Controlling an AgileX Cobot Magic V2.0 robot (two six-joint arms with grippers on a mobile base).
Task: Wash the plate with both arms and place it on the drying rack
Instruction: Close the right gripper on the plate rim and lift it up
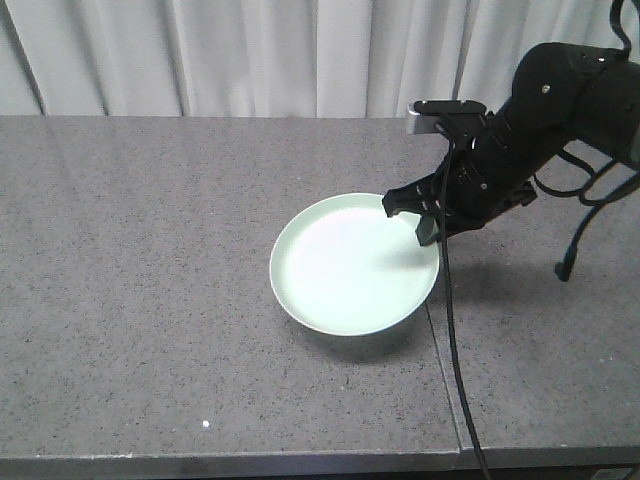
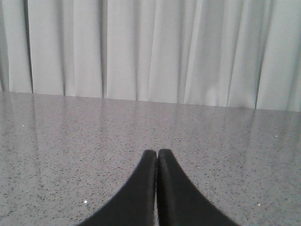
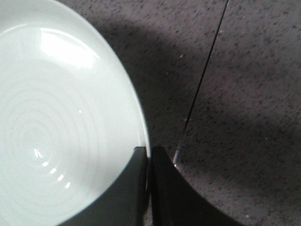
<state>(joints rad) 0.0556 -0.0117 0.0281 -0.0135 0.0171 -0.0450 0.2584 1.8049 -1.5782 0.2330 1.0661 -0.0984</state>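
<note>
Plate sits by the counter seam; right gripper clamps its rim, left gripper is pressed closed, holding nothing.

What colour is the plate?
The plate is pale mint green, with no printed pattern; the front view shows it best.

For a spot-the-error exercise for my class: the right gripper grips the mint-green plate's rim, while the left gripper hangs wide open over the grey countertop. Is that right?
Wrong in one respect: the left gripper is shut, fingertips pressed together, as the left wrist-mounted view shows. It is over the grey countertop, and the right gripper does grip the rim of the mint-green plate.
</note>
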